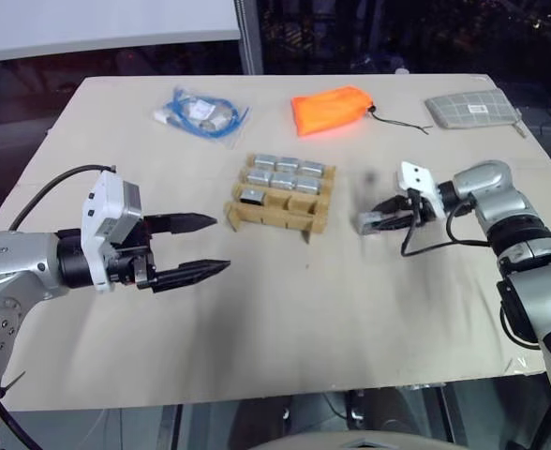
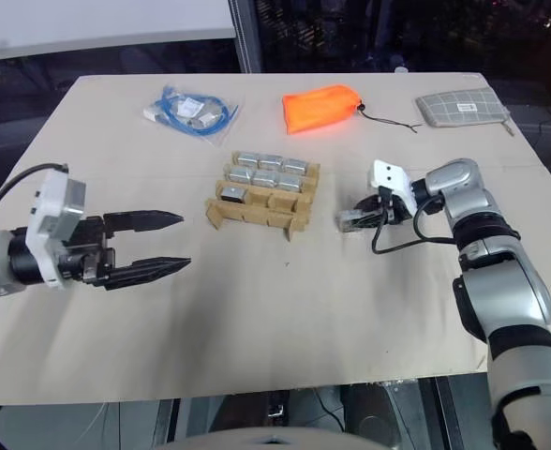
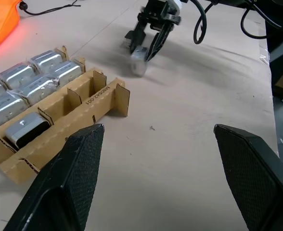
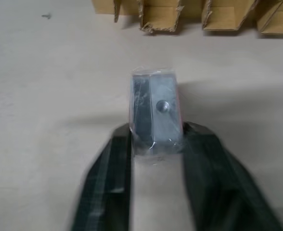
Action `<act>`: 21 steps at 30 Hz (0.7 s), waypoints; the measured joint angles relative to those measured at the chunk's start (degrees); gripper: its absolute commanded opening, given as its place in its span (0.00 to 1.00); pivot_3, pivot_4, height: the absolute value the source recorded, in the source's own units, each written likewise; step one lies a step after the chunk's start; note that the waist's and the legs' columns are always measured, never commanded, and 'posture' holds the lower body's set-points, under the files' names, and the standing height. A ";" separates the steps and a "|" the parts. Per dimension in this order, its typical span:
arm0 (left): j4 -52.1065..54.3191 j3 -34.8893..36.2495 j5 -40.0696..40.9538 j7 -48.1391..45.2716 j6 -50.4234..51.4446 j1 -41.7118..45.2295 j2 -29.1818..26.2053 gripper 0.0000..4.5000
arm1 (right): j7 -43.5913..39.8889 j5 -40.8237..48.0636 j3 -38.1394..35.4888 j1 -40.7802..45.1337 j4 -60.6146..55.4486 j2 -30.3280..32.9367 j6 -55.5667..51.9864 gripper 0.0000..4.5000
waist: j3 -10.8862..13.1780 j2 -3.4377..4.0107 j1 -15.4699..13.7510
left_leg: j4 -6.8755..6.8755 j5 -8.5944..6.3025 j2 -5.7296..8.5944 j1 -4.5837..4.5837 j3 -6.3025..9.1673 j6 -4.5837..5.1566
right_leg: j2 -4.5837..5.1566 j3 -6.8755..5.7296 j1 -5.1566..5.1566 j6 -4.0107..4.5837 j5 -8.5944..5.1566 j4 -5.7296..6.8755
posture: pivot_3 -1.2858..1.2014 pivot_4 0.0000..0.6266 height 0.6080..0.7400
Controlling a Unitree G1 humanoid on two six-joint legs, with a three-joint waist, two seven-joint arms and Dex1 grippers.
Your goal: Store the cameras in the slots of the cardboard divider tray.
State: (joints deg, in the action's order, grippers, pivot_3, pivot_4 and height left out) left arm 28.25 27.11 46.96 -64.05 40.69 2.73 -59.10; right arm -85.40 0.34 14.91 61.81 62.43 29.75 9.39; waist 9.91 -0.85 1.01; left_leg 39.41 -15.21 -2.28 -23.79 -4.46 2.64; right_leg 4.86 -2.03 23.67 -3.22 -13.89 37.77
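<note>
The cardboard divider tray sits mid-table. Several silver-grey cameras fill its two back rows, and one more lies in the front row's left slot. The other two front slots are bare. To the tray's right, my right gripper is shut on a plastic-wrapped camera, low at the table surface; I cannot tell whether that camera rests on the table. My left gripper hovers open to the left of the tray with nothing between its fingers.
Along the far edge of the table lie a bagged blue cable, an orange pouch with a black cord, and a grey gridded pouch. Bare tabletop stretches in front of the tray.
</note>
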 measured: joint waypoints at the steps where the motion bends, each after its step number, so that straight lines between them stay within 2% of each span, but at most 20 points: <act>1: 0.00 0.00 0.00 -0.01 -0.01 0.00 0.00 0.84 | -0.06 -0.06 -0.07 0.00 0.01 0.00 0.00 0.16 | 0.00 0.00 -0.01 | 0.00 0.00 0.00 0.00 0.00 0.00 | 0.00 0.00 0.00 0.00 0.00 0.00 | 0.52 0.24 1.00; 6: -0.46 0.00 -0.30 -0.48 -0.86 0.02 0.00 0.84 | 0.64 0.48 -2.35 0.00 -0.54 -0.54 -0.58 0.16 | 0.01 0.02 0.00 | -0.01 0.00 0.00 0.00 0.00 -0.01 | 0.00 0.00 0.01 0.00 0.00 0.00 | 0.52 0.24 1.00; 10: -2.15 0.00 -1.60 -0.77 -2.41 0.09 -0.13 0.84 | 2.41 4.38 -6.52 0.46 -5.96 -3.89 -5.85 0.16 | 0.05 0.08 0.51 | -0.06 0.03 -0.02 0.01 -0.02 -0.04 | -0.01 0.02 0.04 0.00 0.00 0.04 | 0.52 0.24 1.00; 16: -8.65 0.97 -4.75 -1.26 -5.01 0.83 -0.58 0.84 | 18.10 6.67 -10.57 4.80 -15.85 -12.13 -13.76 0.16 | 0.06 0.10 1.23 | -0.14 0.05 -0.04 -0.01 -0.01 -0.09 | 0.00 0.00 0.09 0.01 0.00 0.05 | 0.52 0.24 1.00; 21: -10.65 1.99 -5.49 -2.79 -6.51 0.94 -1.45 0.84 | 24.31 6.45 -8.23 4.52 -24.21 -18.53 -20.87 0.16 | 0.06 0.10 1.21 | -0.22 0.04 -0.04 -0.05 -0.01 -0.08 | 0.07 -0.02 0.12 0.00 0.00 0.00 | 0.52 0.24 1.00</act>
State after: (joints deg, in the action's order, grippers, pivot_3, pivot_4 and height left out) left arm 17.60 29.09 41.46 -66.84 34.18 3.67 -60.55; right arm -61.09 6.79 6.68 66.33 38.22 11.22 -11.48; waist 9.97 -0.75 2.22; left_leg 39.19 -15.17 -2.31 -23.84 -4.47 2.55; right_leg 4.93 -2.05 23.79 -3.21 -13.89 37.77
